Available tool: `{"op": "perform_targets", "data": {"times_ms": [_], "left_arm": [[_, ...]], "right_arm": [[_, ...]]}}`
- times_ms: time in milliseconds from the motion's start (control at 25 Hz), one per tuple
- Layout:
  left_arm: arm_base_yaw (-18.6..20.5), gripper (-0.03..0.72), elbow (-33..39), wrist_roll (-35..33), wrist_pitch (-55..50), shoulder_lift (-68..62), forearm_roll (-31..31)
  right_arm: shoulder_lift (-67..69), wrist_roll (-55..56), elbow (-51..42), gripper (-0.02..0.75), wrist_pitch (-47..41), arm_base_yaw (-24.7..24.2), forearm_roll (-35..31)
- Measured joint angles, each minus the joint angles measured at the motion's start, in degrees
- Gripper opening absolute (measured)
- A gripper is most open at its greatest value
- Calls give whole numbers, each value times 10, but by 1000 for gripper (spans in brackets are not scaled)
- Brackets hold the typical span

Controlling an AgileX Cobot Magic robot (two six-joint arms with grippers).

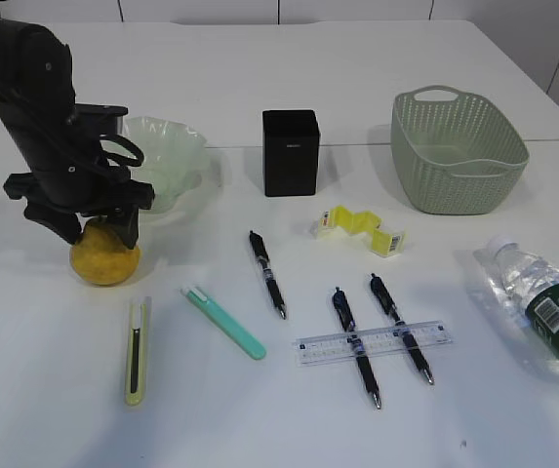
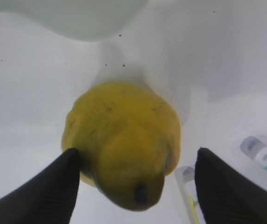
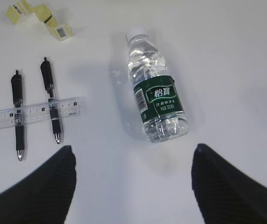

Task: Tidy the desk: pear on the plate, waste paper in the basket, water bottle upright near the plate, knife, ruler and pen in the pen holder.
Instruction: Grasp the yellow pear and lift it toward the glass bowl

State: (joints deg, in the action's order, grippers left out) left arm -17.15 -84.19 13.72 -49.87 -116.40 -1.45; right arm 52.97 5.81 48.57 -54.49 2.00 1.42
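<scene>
The left gripper [image 1: 97,226] straddles the pear [image 1: 104,256] on the tabletop [image 1: 259,409] beside the plate [image 1: 167,156], fingers spread; the right gripper [image 3: 133,186], open, hovers over the lying bottle [image 3: 155,100].

Your exterior camera looked down at a slant from the desk's [image 1: 259,419] near edge toward its far edge. Your left wrist camera sat close above the pear [image 2: 121,140], which the exterior also showed [image 1: 105,258]. Your right wrist camera looked down from higher onto the water bottle [image 3: 155,100], sharing it [image 1: 542,302] and the ruler [image 3: 33,112].
</scene>
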Motion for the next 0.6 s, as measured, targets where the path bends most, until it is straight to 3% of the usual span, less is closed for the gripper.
{"op": "perform_targets", "data": {"times_ms": [240,480,600], "left_arm": [[0,505,0,0,0,-1,-2],[0,305,-5,0,2,-1,-5],[0,268,-5,0,2,-1,-8]], "right_arm": [[0,0,0,571,0,0,0],[0,0,0,571,0,0,0],[0,0,0,571,0,0,0]]}}
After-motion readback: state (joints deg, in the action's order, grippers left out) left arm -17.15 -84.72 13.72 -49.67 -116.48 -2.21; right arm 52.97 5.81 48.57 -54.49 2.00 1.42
